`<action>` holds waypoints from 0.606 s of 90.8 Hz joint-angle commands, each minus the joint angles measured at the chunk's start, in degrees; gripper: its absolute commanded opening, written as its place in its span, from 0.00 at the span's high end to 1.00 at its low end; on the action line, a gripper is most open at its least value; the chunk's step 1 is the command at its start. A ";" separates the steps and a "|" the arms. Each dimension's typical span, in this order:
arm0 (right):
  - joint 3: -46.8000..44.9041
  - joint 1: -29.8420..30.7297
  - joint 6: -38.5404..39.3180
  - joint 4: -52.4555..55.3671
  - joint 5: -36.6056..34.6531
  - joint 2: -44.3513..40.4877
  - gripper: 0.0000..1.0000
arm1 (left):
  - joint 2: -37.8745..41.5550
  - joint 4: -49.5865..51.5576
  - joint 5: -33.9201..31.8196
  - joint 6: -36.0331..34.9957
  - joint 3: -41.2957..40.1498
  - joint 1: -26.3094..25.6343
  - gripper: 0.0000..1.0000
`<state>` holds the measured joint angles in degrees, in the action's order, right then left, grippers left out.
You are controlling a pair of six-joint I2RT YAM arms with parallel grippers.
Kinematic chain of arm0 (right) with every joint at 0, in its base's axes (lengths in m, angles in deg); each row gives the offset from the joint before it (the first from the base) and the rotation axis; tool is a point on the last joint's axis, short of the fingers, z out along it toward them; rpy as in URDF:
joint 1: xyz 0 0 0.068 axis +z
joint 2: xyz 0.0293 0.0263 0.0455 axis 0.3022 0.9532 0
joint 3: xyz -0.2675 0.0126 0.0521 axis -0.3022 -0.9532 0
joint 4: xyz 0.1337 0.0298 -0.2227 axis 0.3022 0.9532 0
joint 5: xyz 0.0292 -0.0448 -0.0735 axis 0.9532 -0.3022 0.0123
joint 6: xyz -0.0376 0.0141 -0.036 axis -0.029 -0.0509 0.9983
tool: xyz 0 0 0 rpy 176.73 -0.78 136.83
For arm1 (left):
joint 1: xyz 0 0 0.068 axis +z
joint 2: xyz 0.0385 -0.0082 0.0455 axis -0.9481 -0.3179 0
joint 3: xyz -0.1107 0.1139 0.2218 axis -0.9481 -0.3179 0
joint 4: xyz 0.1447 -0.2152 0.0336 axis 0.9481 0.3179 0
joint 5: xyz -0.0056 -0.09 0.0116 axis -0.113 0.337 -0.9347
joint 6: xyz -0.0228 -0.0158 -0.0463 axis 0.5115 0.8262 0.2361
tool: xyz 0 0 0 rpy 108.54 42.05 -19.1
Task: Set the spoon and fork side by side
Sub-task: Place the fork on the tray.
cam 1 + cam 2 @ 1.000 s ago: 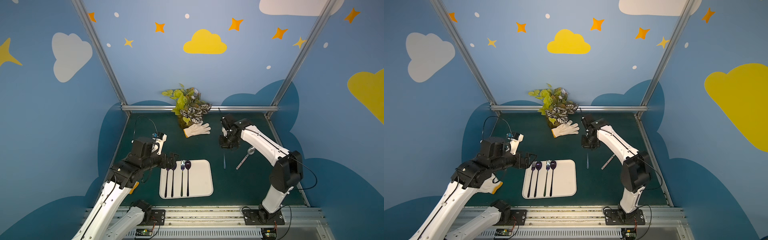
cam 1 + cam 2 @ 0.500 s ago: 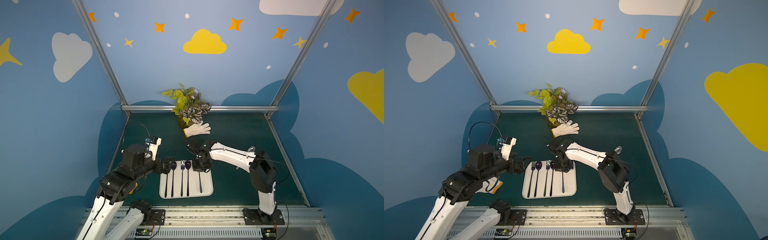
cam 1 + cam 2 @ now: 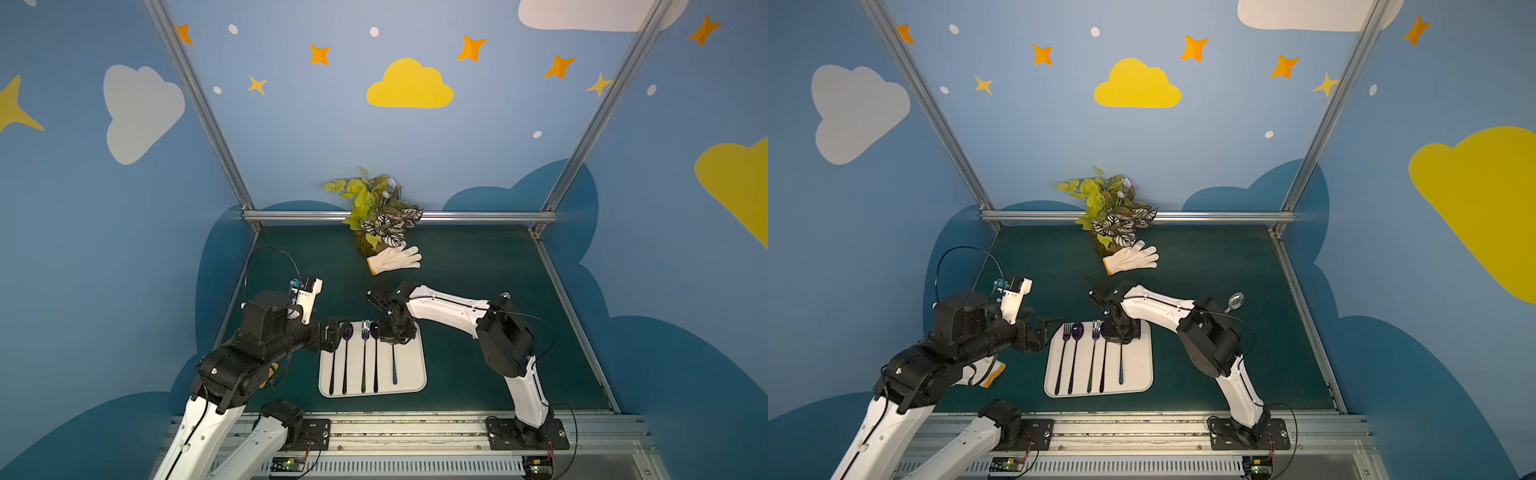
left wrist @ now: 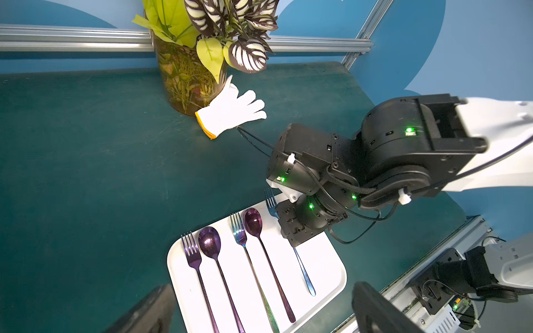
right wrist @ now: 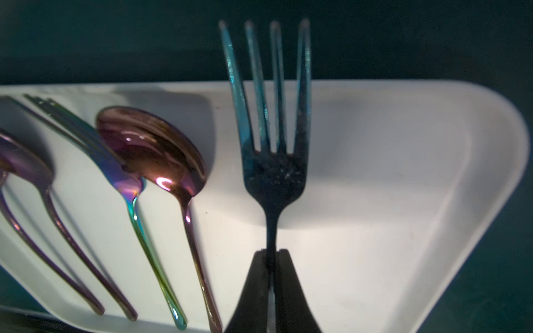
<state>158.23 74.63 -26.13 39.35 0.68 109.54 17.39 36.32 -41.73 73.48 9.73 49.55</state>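
Within the last second the right arm [image 3: 449, 309] has swung from the right of the desk [image 3: 478, 257] to the tray [image 3: 411, 374], and the left arm [image 3: 266, 336] has drawn back toward the lower left.

At the bottom of the right wrist view, the right gripper [image 5: 271, 256] is clamped on the neck of the blue fork [image 5: 274, 173], whose tines reach over the tray's far rim. In both top views its handle runs along the tray, right of the copper spoon [image 5: 150, 150] and apart from it. I cannot tell whether it lies flat yet.

The left gripper [image 3: 1040, 332] hovers just off the tray's left edge, jaws apart and empty.

To finish well, lower the fork until it rests, handle parallel to its neighbours and head level with theirs. Leave bare tray on its right for a partner. Part the jaws only a little, then rise straight up so the fork neither rolls nor drags.

Farther back, the silver spoon [image 3: 1235, 301] lies on the desk at centre right, behind the right arm and well apart; it probably goes beside this fork. The glove [image 3: 395, 259] and plant [image 3: 378, 208] at the back play no part.
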 commanded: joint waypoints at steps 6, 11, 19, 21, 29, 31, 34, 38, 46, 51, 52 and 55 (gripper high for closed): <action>-0.71 -0.04 -1.16 0.01 -0.17 0.54 1.00 | 0.06 0.83 0.13 -1.21 -0.56 -0.12 0.00; -0.98 0.00 -1.29 0.01 -0.10 0.54 1.00 | 0.00 0.78 0.11 -1.23 -0.61 -0.10 0.00; -1.75 0.06 -1.57 -0.31 -0.14 0.38 1.00 | -0.01 0.83 0.10 -1.28 -0.81 -0.15 0.00; -1.91 0.06 -1.66 -0.40 -0.18 0.37 1.00 | -0.04 0.81 0.04 -1.23 -0.87 -0.15 0.00; -2.34 -0.08 -1.86 -0.67 -0.18 0.37 1.00 | -0.05 0.83 0.02 -1.30 -0.83 -0.11 0.00; -2.41 -0.08 -1.87 -0.69 -0.05 0.41 1.00 | -0.05 0.83 -0.04 -1.33 -0.85 -0.14 0.00; -2.41 -0.04 -1.87 -0.77 0.03 0.47 1.00 | 0.01 0.82 -0.10 -1.29 -0.91 -0.14 0.00; -2.50 -0.08 -1.82 -0.89 0.12 0.52 1.00 | -0.12 0.79 -0.19 -1.38 -0.92 -0.09 0.00; -2.57 -0.09 -1.78 -1.25 0.25 0.78 1.00 | -0.21 0.74 -0.24 -1.41 -0.92 -0.15 0.00; -2.62 -0.13 -1.78 -1.27 0.17 0.96 1.00 | -0.18 0.74 -0.20 -1.30 -0.92 -0.15 0.00; -2.63 -0.15 -1.78 -1.25 0.17 1.01 1.00 | -0.24 0.74 -0.17 -1.27 -0.92 -0.15 0.00; -2.70 -0.17 -1.78 -1.30 0.16 1.11 1.00 | -0.28 0.74 -0.15 -1.31 -0.95 -0.14 0.00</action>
<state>156.22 74.63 -27.18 38.13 0.75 109.67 17.21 36.47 -41.79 72.91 9.14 49.55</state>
